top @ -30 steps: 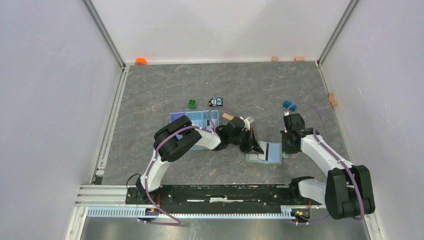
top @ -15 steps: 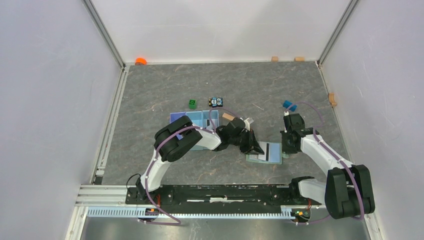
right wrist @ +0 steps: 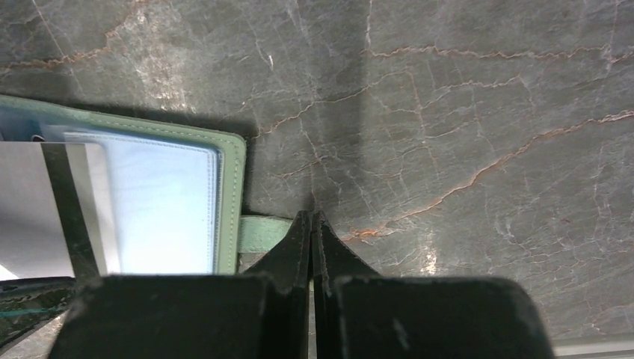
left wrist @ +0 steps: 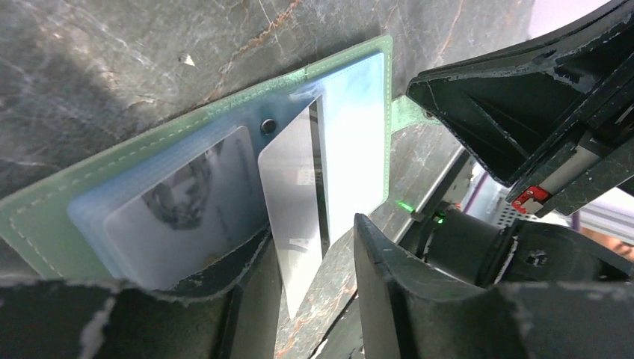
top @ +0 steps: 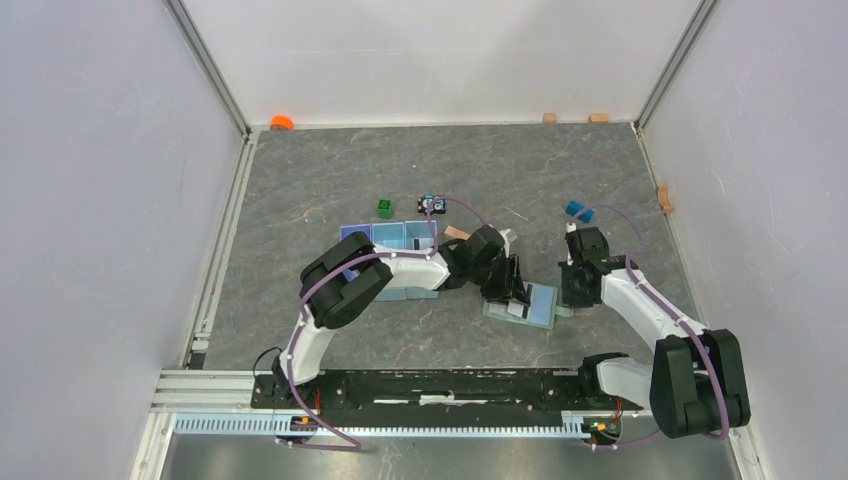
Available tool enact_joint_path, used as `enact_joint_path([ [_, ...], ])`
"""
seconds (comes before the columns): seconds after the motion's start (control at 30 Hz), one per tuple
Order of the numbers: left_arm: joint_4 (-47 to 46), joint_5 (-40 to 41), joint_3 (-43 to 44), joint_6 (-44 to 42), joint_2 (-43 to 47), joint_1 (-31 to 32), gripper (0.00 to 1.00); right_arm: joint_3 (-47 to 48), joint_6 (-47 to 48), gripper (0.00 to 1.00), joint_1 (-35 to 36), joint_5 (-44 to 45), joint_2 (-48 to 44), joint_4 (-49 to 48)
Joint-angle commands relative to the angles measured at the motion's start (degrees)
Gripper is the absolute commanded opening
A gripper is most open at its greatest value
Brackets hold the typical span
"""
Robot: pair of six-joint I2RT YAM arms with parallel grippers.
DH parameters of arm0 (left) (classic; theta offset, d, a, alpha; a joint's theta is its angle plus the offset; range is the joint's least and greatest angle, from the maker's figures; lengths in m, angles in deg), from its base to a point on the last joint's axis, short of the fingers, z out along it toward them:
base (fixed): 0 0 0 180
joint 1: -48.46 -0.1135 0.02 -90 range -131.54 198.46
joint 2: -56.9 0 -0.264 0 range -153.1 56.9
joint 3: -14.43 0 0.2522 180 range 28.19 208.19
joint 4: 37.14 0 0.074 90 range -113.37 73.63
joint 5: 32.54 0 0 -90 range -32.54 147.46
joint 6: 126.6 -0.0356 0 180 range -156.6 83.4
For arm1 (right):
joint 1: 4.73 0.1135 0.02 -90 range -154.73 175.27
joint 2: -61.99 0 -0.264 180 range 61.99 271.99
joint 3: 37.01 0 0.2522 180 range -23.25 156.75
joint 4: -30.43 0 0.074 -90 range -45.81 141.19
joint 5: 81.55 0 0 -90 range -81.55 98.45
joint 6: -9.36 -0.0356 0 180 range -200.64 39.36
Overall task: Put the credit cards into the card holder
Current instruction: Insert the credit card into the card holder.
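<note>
Card holder unfolded on grey marbled table, credit card lower end visible between left gripper's open fingers, right gripper pressed together.

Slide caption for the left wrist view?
White card lying partway across the open card holder, inside the open left gripper.

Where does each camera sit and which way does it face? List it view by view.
Top external: above and behind the bases, looking down at the table; both arms, left gripper and right gripper show.
Left wrist: on the left arm, facing the open card holder and a credit card; own fingers show.
Right wrist: on the right arm, facing the card holder's tab; its shut gripper shows.
Shared: both wrist views show card holder and credit card.
</note>
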Motion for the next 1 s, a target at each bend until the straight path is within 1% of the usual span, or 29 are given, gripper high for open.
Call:
enact_joint_path([
  [0.0,12.93,6.63,2.48,-8.97,2.57,-0.06,0.48,-0.17,0.03,0.00,-0.05,-0.45,-1.03,-0.77],
  [0.2,16.18,8.39,4.19,-11.68,4.24,0.01,0.56,-0.26,0.15,0.00,-0.06,-0.78,-1.06,-0.98],
  [0.47,17.91,9.54,5.13,-13.95,6.66,0.05,0.61,-0.25,0.33,0.00,-0.06,-0.94,-1.07,-0.99],
  [0.63,20.18,11.03,5.72,-15.49,6.99,0.04,0.62,-0.34,0.38,0.00,-0.05,-0.97,-1.08,-0.99],
  [0.97,20.11,9.66,6.48,-15.19,4.28,0.40,0.61,-0.35,0.37,0.00,-0.01,-1.04,-0.99,-1.08],
])
